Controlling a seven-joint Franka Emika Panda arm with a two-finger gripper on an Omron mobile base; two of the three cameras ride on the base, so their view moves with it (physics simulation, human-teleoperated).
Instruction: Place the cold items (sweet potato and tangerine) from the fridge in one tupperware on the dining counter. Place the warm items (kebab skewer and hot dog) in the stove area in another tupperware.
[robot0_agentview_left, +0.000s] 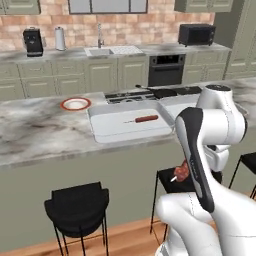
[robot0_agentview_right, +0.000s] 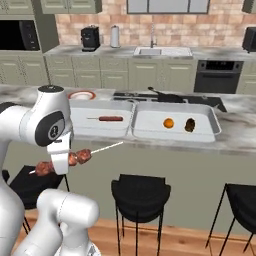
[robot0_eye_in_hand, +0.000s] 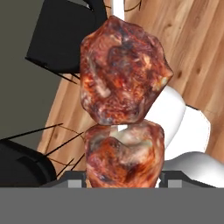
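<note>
Fingers are part-closed on the kebab skewer, clamped around a meat chunk near the middle of the row; in the hand view one chunk sits right between the tips and another beyond them, stick running away from them. The skewer hangs in the air below the table edge, over the stools, roughly level, with the thin bare stick end poking out past the fingers toward the table.

Handling guess: light, stiff stick, but the chunks are lumpy and probably greasy, so it could rotate or slide in the grip. A hold at the middle meat is best for balance; the bare stick is too thin to pinch.

The hot dog already lies in the left tupperware, well ahead of and above the fingers. The tangerine and sweet potato are in the right tupperware. The skewer should go in with the hot dog.
</note>
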